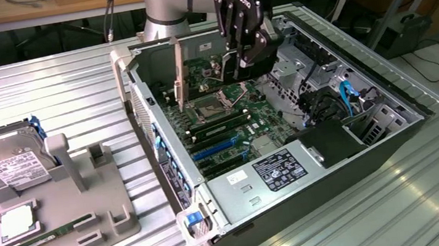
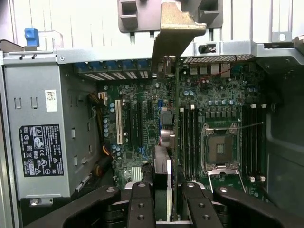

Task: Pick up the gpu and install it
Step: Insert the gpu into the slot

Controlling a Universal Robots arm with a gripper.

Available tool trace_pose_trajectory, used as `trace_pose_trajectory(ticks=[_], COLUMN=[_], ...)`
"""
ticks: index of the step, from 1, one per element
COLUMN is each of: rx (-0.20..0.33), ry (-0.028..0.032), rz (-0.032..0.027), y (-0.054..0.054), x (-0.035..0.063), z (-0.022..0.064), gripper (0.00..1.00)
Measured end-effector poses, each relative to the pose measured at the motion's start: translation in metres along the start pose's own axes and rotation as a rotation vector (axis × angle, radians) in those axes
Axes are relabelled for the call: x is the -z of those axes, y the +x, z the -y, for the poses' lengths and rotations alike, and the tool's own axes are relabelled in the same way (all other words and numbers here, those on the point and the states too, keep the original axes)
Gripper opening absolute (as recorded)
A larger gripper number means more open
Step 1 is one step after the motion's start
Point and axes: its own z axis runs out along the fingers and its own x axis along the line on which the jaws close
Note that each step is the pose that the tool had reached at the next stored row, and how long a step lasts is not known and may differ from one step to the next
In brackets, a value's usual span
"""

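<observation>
My gripper [image 1: 239,65] hangs over the open computer case [image 1: 387,141], shut on the gpu [image 1: 178,72]. The card stands on edge above the motherboard [image 1: 236,118], with its long pale bracket pointing down along the case's rear wall. In the wrist view the gpu [image 2: 176,137] shows edge-on as a thin dark line running from between my black fingers [image 2: 142,204] up to its beige bracket [image 2: 176,28]. It hovers over the board between the expansion slots [image 2: 118,121] and the RAM slots. I cannot tell whether its edge touches a slot.
A grey fixture [image 1: 66,227] on the exterior view's left holds a hard drive [image 1: 9,162], a CPU [image 1: 17,222] and a green RAM stick [image 1: 42,237]. Inside the case sit the power supply [image 1: 279,169], the empty CPU socket [image 2: 221,149] and blue cables [image 1: 348,99].
</observation>
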Motion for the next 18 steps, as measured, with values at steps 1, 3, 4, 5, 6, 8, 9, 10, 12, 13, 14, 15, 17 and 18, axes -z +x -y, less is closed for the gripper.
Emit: trace_pose_trajectory(ticks=[1, 3, 4, 5, 6, 8, 9, 10, 12, 13, 14, 15, 17, 18], rx=[0.001, 0.003, 0.003, 0.004, 0.005, 0.016, 0.024, 0.031, 0.038, 0.041, 0.044, 0.048, 0.055, 0.059], ry=[0.0000, 0.0000, 0.0001, 0.0001, 0.0001, 0.0002, 0.0004, 0.0005, 0.0006, 0.0006, 0.0006, 0.0006, 0.0008, 0.0008], rz=[0.0001, 0.0000, 0.0001, 0.0001, 0.0000, -0.0001, 0.0000, 0.0000, 0.0004, 0.0004, 0.0005, 0.0005, 0.0004, 0.0004], y=[0.000, 0.000, 0.000, 0.000, 0.000, 0.000, 0.000, 0.000, 0.000, 0.000, 0.000, 0.000, 0.000, 0.000], x=[-0.0010, -0.0030, -0.0038, -0.0051, -0.0067, -0.0097, -0.0103, -0.0112, -0.0130, -0.0141, -0.0149, -0.0156, -0.0170, -0.0176], z=[0.0000, 0.0000, 0.0000, 0.0000, 0.0000, 0.0006, 0.0007, 0.0008, 0.0009, 0.0010, 0.0011, 0.0012, 0.0012, 0.0012], gripper=[0.27, 0.27, 0.27, 0.27, 0.27, 0.27, 0.27, 0.27, 0.27, 0.27, 0.27, 0.27, 0.27, 0.27])
